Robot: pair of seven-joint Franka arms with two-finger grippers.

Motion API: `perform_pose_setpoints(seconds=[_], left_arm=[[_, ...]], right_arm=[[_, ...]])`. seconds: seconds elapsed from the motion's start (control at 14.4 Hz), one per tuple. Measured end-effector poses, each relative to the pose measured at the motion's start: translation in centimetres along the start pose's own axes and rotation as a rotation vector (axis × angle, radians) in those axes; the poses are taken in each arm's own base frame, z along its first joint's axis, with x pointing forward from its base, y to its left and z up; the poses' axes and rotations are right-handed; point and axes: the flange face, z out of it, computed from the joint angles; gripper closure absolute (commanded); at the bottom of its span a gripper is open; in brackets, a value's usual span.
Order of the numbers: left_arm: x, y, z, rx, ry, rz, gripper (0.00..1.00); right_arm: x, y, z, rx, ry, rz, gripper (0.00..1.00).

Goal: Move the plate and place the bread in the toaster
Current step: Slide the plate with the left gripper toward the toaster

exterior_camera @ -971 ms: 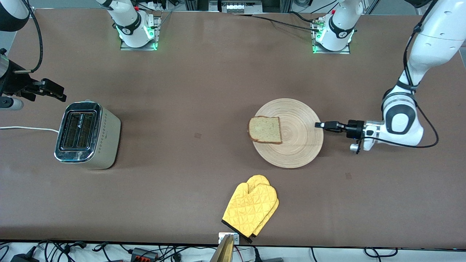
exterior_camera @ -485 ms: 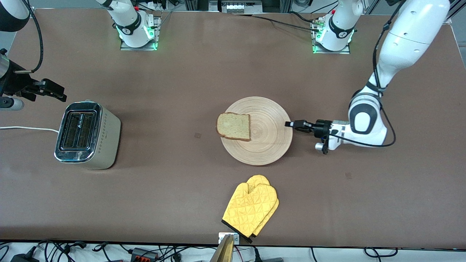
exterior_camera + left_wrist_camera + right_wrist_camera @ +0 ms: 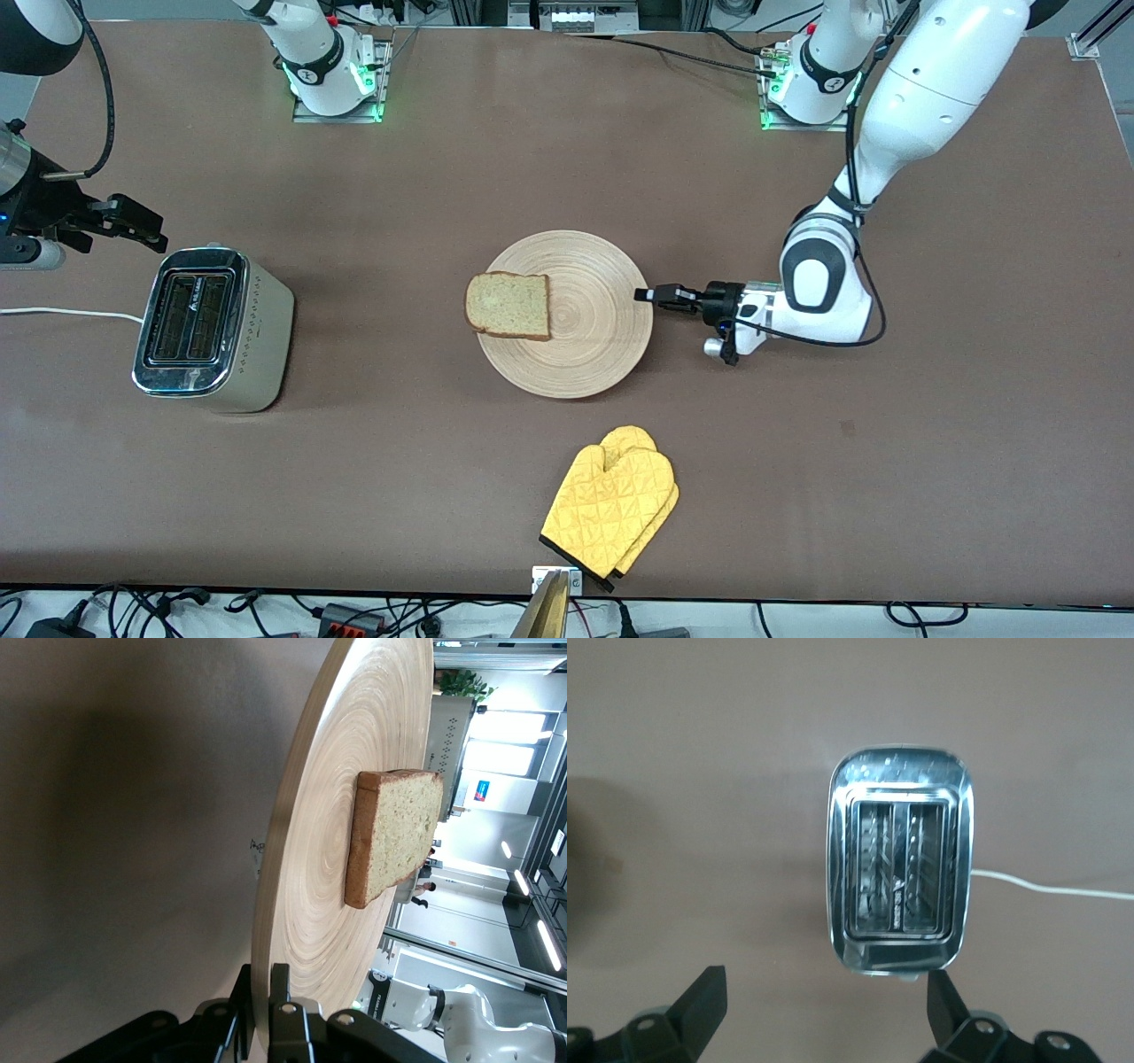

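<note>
We take the toaster as our landmark; it stands at the right arm's end of the table, slots up, its white cord trailing off toward the table's edge. The plate is held level above the table, well apart from the toaster, toward the left arm's end. The bread rests on the plate at the edge closest to the toaster, one corner overhanging the rim.

Our left gripper is clamped on the plate's rim at the point most distant from the toaster. We judge that hold is chosen so the plate can be carried above the table with the bread riding on it, bringing the slice within the other arm's reach.

Our right gripper waits in the air beside the toaster, jaws spread wide and empty, its wrist camera looking down into the slots.

A yellow oven mitt lies nearer the front camera than the plate.
</note>
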Motion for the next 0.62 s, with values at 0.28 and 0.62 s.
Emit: perform_pose_setpoints(seconds=[0.28,0.62], left_arm=[[-0.3,-1.4,3.1,-0.023,0.016,-0.057,0.99],[-1.5,-1.4,8.8,-0.070,-0.003,-0.111,0.99]], right_arm=[[0.0,-0.9,-1.1,-0.022,0.033,-0.034,0.00],[0.2,-1.4,0.4,0.012,0.004,-0.028,0.00]])
